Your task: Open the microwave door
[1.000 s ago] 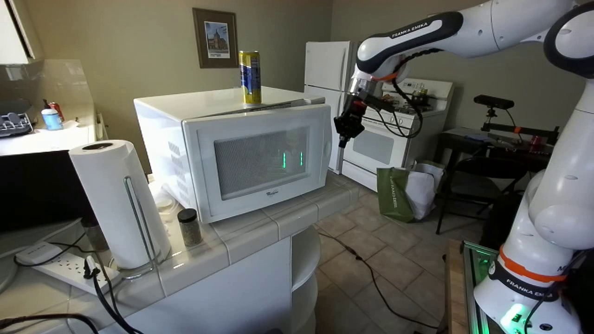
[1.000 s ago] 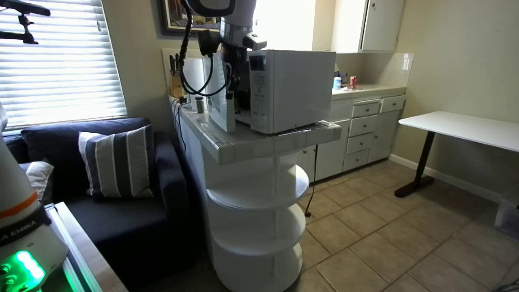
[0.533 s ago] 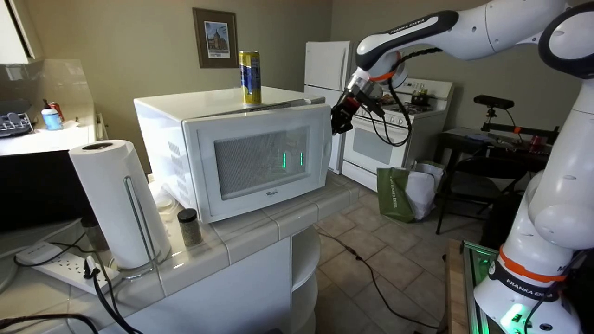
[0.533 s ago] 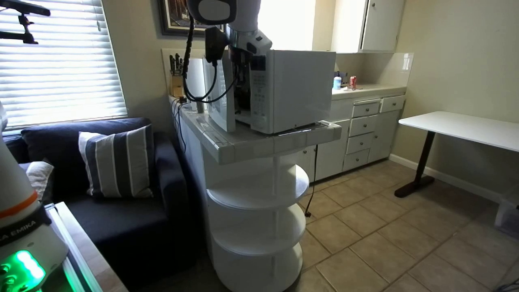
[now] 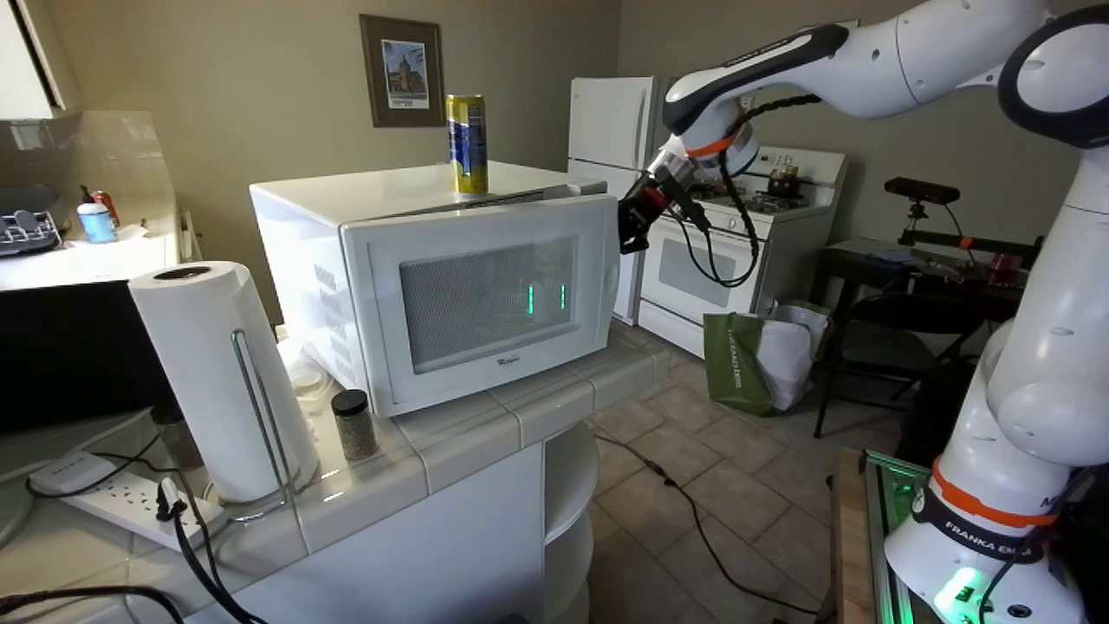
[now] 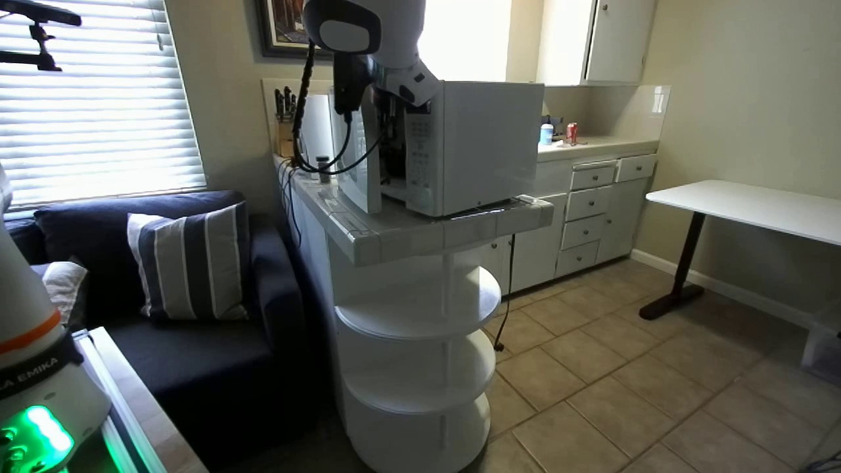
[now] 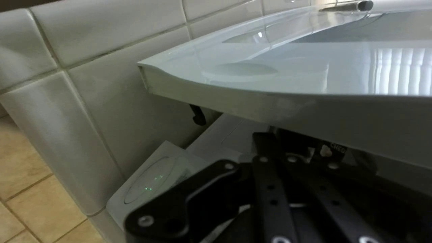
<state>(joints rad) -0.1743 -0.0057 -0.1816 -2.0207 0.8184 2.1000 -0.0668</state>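
Wrist view: looks like a gripper [image 7: 275, 145] pinched together on nothing, tucked behind the microwave door [image 7: 303, 72], ajar on the front of the microwave [image 6: 489, 148]. Would push the door left from inside, slowly, so as not to topple the can [image 5: 468, 143] up top, visible only in an exterior view.

Wide white rectangular plastic microwave door [image 5: 487, 303]: smooth, high gloss. Pale tiled ceramic desk [image 5: 472, 425]: glazed, reflective. White cylindrical paper roll [image 5: 208, 373]: matt. Grey-striped square cloth cushion [image 6: 194, 263]: dull.
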